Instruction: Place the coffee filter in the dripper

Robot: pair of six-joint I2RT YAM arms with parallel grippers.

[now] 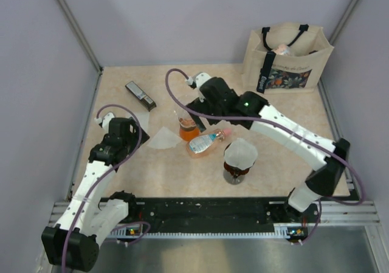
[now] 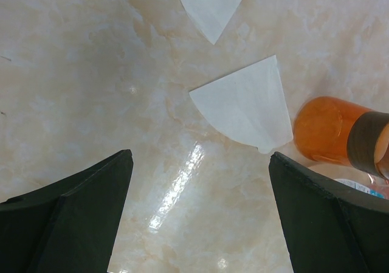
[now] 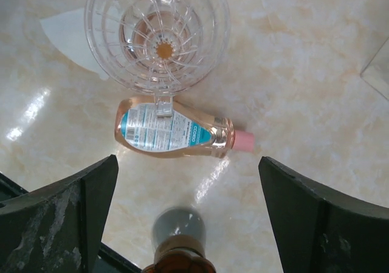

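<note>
The dark amber dripper [image 1: 236, 171] stands near the table's front, right of centre, with a white paper cone [image 1: 240, 152] sitting in its rim. Another white coffee filter [image 1: 161, 138] lies flat on the table; in the left wrist view it is the fan-shaped filter [image 2: 243, 106] just ahead of my fingers, with a second white filter [image 2: 213, 2] at the top edge. My left gripper [image 1: 135, 133] [image 2: 200, 157] is open and empty over bare table. My right gripper [image 1: 206, 116] [image 3: 188, 163] is open and empty above the lying bottle. A blurred brown shape [image 3: 182, 258] shows at the bottom edge between its fingers.
A clear ribbed glass cup [image 3: 158, 36] sits on the glass of orange liquid [image 1: 188, 128] [image 2: 331, 130]. A bottle with a pink cap [image 1: 206, 144] [image 3: 173, 133] lies beside it. A dark remote-like bar [image 1: 140, 95] lies at the back left and a tote bag [image 1: 287, 59] stands at the back right.
</note>
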